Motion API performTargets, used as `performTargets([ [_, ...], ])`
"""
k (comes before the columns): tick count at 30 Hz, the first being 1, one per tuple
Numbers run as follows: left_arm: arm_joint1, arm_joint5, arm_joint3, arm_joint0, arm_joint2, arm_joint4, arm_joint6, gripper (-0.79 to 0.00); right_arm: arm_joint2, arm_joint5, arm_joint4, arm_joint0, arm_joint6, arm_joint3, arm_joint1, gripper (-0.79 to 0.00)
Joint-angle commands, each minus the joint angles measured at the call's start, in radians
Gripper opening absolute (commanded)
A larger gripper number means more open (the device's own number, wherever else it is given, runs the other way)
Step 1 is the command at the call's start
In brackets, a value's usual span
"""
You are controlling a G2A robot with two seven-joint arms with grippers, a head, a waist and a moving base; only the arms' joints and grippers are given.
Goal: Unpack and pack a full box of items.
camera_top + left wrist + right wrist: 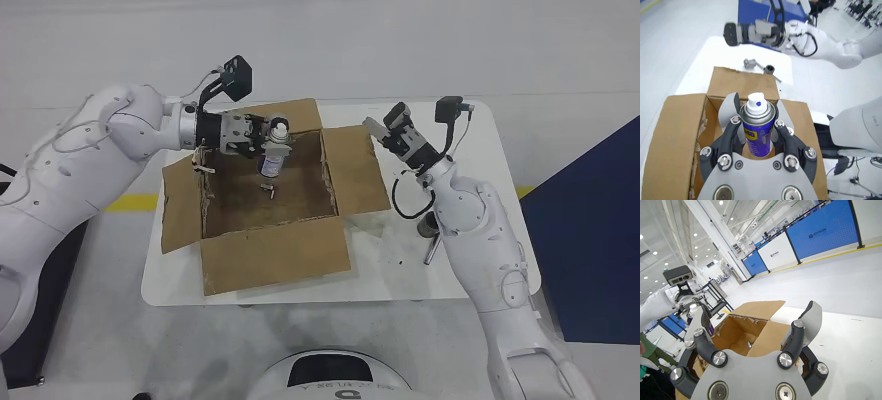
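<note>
— Over the open brown cardboard box [275,255], what do the left gripper [757,106] jaws hold?
— They're clamped on the blue spray can with the white nozzle [758,136], nozzle upward, above the box's far side.
— And the right gripper [758,311]?
— Its jaws are spread wide and hold nothing, just beyond the box's right flap, above bare white worktop [470,150]. Small grey metal parts [753,64] lie nearby.
</note>
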Motion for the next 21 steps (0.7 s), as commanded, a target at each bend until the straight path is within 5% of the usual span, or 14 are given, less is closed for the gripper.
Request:
performTargets([
  [1,0.004,0.0,-0.017,0.013,-0.024,-0.023,0.049,-0.785,0.004,-0.009,0.02,-0.004,-0.002,-0.006,0.001,0.0],
  [12,0.0,0.0,-0.015,0.063,-0.086,-0.232,0.001,-0.785,-0.007,0.001,-0.037,-0.013,0.014,-0.03,0.004,0.0],
  [21,-0.073,0.0,0.083,0.044,-0.096,-0.358,-0.18,-0.785,-0.118,-0.071,-0.102,-0.004,0.099,-0.076,0.002,0.0],
])
